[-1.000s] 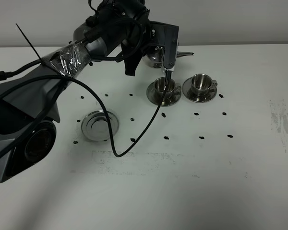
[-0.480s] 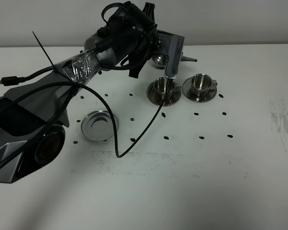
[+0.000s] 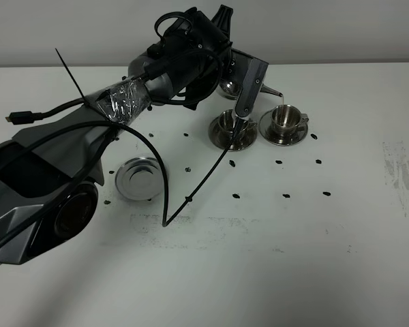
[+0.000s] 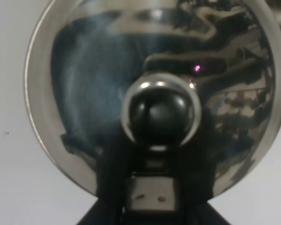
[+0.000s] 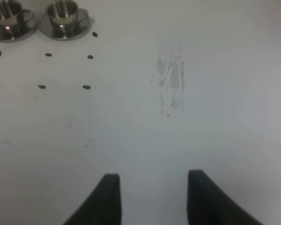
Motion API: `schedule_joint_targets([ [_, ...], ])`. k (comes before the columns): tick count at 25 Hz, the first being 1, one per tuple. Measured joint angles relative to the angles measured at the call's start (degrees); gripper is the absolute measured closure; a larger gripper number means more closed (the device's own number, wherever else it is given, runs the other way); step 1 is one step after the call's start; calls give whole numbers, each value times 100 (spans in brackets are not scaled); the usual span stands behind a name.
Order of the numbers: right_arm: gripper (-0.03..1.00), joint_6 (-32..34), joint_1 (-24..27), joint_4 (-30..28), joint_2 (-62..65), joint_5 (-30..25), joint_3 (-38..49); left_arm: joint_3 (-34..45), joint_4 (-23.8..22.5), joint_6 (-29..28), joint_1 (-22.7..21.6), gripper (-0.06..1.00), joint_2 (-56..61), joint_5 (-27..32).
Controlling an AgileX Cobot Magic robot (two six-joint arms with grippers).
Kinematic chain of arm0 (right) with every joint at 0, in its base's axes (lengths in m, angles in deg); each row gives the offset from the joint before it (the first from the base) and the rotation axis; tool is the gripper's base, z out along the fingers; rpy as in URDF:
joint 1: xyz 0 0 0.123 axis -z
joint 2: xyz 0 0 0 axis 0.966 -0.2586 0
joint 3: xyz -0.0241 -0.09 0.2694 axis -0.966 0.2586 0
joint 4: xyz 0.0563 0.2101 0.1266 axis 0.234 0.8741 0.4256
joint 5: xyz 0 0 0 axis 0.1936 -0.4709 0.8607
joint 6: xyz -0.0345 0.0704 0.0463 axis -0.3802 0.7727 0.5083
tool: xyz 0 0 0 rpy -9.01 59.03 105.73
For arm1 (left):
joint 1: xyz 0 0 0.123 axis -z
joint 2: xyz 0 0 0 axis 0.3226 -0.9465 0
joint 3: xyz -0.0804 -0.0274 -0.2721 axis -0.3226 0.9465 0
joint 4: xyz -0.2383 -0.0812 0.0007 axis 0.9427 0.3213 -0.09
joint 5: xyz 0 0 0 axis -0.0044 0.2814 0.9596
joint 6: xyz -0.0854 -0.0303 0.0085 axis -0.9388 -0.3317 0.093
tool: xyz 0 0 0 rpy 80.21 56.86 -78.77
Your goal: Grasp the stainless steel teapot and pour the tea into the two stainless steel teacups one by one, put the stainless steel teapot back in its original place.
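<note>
My left gripper (image 3: 244, 101) is shut on the stainless steel teapot (image 3: 228, 86) and holds it in the air behind the two teacups. Its thin spout (image 3: 275, 93) reaches right and ends just over the right teacup (image 3: 284, 120). The left teacup (image 3: 232, 125) stands beside that one, each on its own saucer. The left wrist view is filled by the teapot lid and its knob (image 4: 159, 115). The steel disc (image 3: 142, 178) lies bare at the left. My right gripper (image 5: 152, 197) is open and empty over bare table, with both cups (image 5: 65, 15) far off.
A black cable (image 3: 191, 194) hangs from the left arm and loops down onto the table between the disc and the cups. Small black marks (image 3: 284, 195) dot the table. A scuffed patch (image 3: 402, 170) lies at the far right.
My left arm has swung the teapot to the right. Its spout has gone a little lower and further right, to over the right teacup. The right gripper view has no earlier frame.
</note>
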Motion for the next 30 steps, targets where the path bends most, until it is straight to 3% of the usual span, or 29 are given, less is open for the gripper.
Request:
schedule_joint_targets([
  [30, 64, 0, 0, 0, 0, 0, 0, 0, -773, 131, 132, 77, -54, -201],
])
